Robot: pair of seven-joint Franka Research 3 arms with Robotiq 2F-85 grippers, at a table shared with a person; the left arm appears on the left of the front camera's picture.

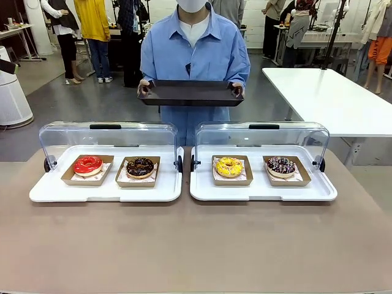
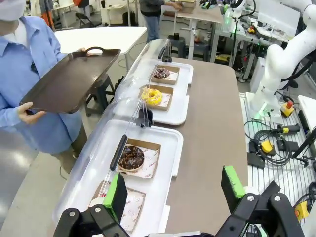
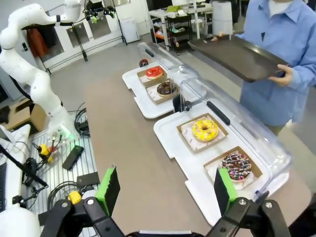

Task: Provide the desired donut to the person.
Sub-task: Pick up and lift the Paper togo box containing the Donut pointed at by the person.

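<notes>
Front, person (image 1: 193,52): standing at far side, holding dark tray (image 1: 191,93) level w/ both hands, waiting.
Front, cases: two white display cases w/ clear lids swung up and back; left case (image 1: 104,190), right case (image 1: 263,191).
Front, donuts: red (image 1: 87,165) and choc (image 1: 140,166) sitting in left case; yellow (image 1: 229,166) and sprinkled (image 1: 281,165) in right case, each in own card boat.
L wrist, left gripper (image 2: 174,197): hanging w/ jaws wide, nothing btw pads, above table edge near choc donut's case.
L wrist, scene: red donut lying closest, choc, yellow and sprinkled farther along; person holding tray tilted toward cases.
R wrist, right gripper (image 3: 165,190): hanging w/ jaws wide, carrying nothing, above bare tabletop beside right case.
R wrist, scene: sprinkled nearest, yellow next, red and choc well beyond.
Step (judged): pre-pick; no donut taken yet, person not pointing, so desired one is unclear.
Next (judged): calling for a cue on choice, then nearer arm descending on that boat's rim, lifting clear of lid, carrying to tray.
</notes>
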